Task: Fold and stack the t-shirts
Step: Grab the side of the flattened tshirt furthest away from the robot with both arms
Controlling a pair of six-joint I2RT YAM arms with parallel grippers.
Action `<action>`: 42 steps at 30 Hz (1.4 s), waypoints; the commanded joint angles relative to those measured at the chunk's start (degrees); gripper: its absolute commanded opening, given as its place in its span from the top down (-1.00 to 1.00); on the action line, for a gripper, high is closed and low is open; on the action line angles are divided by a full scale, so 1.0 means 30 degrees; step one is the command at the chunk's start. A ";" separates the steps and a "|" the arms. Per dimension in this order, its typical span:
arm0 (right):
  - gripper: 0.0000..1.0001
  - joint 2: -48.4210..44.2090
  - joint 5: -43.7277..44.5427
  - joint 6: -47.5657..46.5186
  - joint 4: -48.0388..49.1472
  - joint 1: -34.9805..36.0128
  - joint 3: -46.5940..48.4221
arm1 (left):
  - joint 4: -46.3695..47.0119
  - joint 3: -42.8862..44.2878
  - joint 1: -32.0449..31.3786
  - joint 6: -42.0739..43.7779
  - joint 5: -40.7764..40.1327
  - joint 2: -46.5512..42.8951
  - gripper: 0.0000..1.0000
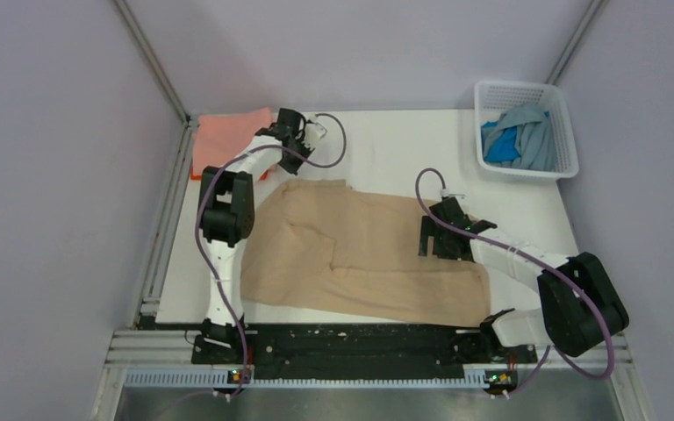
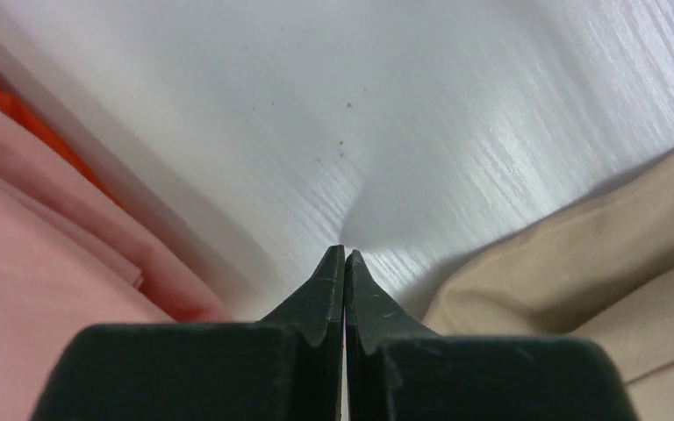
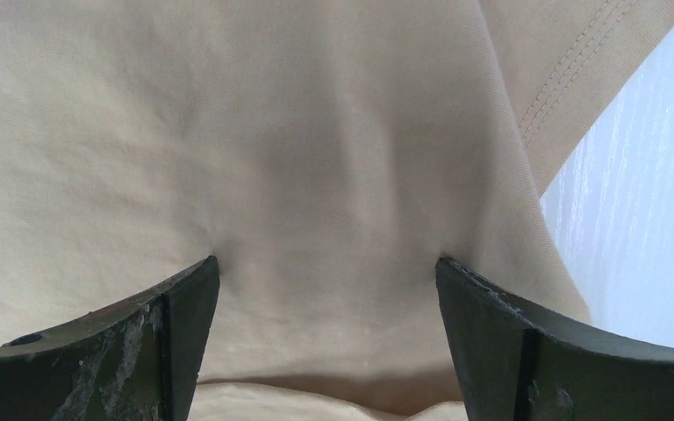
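The tan t-shirt (image 1: 360, 254) lay spread across the middle of the tabletop (image 1: 386, 149). Its long axis ran from the far left toward the near right, one end under each arm.

The right gripper (image 1: 433, 237) stood over the shirt's right end. Its jaws were wide apart, both fingers (image 3: 175, 316) pressed down onto the cloth, and nothing was pinched between them.

The left gripper (image 1: 297, 132) was at the shirt's far-left corner, beside the folded salmon pink t-shirt (image 1: 228, 136) with an orange one (image 1: 195, 174) showing beneath it. In the left wrist view its tips met over bare white tabletop, fully closed. No cloth seemed caught between them, though the angle hid their undersides. The tan hem lay just to the right of the tips, close but apart.

Judged from this, the left arm's next pinch would need to shift right onto that edge, since the left arm was the nearer one to that corner.

The blue and grey t-shirts (image 1: 513, 140) sat in the white basket (image 1: 564, 132) at the far right, well apart from both arms.
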 commanded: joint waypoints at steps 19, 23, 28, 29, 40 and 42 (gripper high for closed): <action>-0.83 0.0037 0.0829 0.0900 -0.1091 -0.0184 0.0167 | -0.2311 -0.1660 0.0703 0.1671 0.2768 -0.1942 -0.33; -0.83 0.0282 0.0888 0.0905 -0.1178 -0.0173 0.0297 | -0.2005 -0.1652 0.0681 0.1800 0.2676 -0.1329 -0.12; -0.83 0.0437 0.1174 0.0848 -0.1281 -0.0173 0.0389 | -0.2069 -0.1924 0.0555 0.2105 0.2779 -0.1434 0.82; -0.83 0.0466 0.1221 0.0841 -0.1276 -0.0180 0.0396 | -0.1999 -0.1965 0.0542 0.2038 0.2784 -0.1503 1.00; -0.83 0.0261 0.1844 0.1631 -0.1622 -0.0175 0.0367 | 0.1247 -0.0638 0.0557 -0.4025 -0.0018 -0.3506 1.00; -0.83 0.0030 0.2218 0.1882 -0.1809 -0.0184 0.0305 | 0.1860 -0.0454 0.0506 -0.5110 -0.1268 -0.3502 1.00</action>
